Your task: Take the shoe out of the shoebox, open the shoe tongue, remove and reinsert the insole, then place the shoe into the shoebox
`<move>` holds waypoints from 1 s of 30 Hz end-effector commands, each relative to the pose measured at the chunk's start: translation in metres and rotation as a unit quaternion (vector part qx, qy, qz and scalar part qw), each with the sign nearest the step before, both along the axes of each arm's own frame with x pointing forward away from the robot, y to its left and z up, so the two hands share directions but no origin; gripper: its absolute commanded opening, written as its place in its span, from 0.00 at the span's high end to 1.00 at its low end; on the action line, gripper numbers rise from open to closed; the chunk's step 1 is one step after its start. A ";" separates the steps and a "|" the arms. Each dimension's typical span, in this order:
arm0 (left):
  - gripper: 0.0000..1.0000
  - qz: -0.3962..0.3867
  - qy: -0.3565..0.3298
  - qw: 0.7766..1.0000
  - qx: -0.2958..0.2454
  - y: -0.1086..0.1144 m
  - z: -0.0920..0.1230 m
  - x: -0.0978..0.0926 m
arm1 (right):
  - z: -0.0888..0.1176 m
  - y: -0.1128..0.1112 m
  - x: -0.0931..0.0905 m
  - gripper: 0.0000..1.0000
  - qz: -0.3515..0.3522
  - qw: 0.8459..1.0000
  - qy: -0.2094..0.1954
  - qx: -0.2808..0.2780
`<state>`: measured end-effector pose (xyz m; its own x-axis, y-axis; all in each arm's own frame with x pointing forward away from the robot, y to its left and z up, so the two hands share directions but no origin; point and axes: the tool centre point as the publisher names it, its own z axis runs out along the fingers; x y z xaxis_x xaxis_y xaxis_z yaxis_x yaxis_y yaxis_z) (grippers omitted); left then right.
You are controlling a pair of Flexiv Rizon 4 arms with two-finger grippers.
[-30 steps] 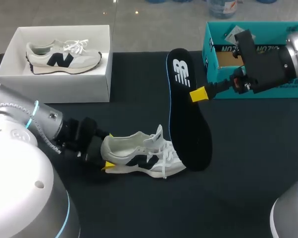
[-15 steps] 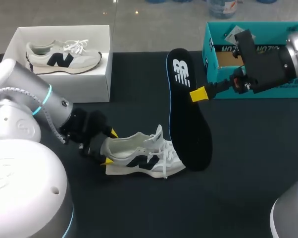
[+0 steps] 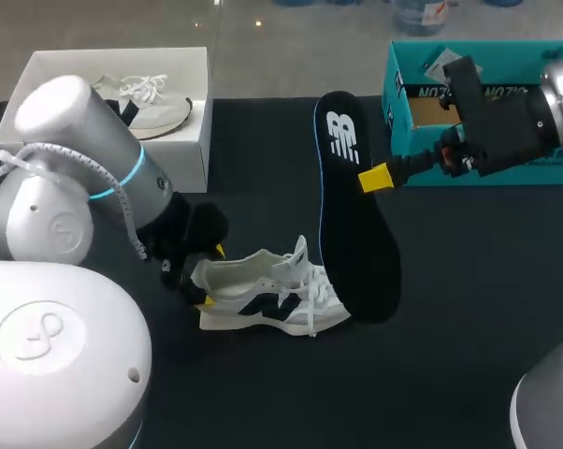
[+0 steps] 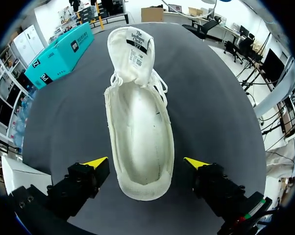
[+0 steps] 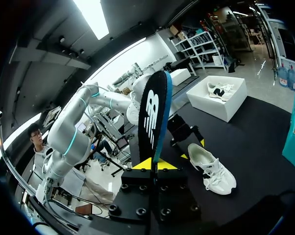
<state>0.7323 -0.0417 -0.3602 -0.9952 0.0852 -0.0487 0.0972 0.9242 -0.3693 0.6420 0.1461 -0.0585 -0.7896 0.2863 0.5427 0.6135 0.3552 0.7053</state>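
The left tool (image 3: 211, 276) stands released, its yellow tips either side of the heel – not touching – of the white lace-up sneaker (image 3: 272, 295) lying on the black desk (image 3: 469, 281), while the right tool (image 5: 155, 165) clenches the long black insole (image 3: 352, 224) upright.

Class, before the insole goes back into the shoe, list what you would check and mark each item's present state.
1. Insole gripped by right end effector: ok, shut on it.
2. Shoe upright, opening facing up: ok.
3. Tongue folded forward, clear of the opening: ok.
4. Left end effector clamping the heel: not ok, open, apart from both sides.
5. Insole over the opening: not ok, beside the shoe.
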 end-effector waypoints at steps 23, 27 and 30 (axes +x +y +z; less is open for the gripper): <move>0.00 0.035 -0.005 0.994 0.101 0.016 0.026 0.000 | -0.001 0.002 0.001 1.00 0.000 1.000 0.001 -0.001; 0.00 0.046 -0.006 0.994 0.102 0.019 0.028 0.001 | -0.001 0.002 0.001 1.00 0.000 1.000 0.001 -0.001; 0.00 0.046 -0.006 0.994 0.102 0.019 0.028 0.001 | -0.001 0.002 0.001 1.00 0.000 1.000 0.001 -0.001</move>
<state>0.7354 -0.0249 -0.3339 -0.9988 0.0024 -0.0485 0.0107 0.9851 -0.1717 0.6420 0.1461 -0.0585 -0.7896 0.2863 0.5428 0.6136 0.3551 0.7053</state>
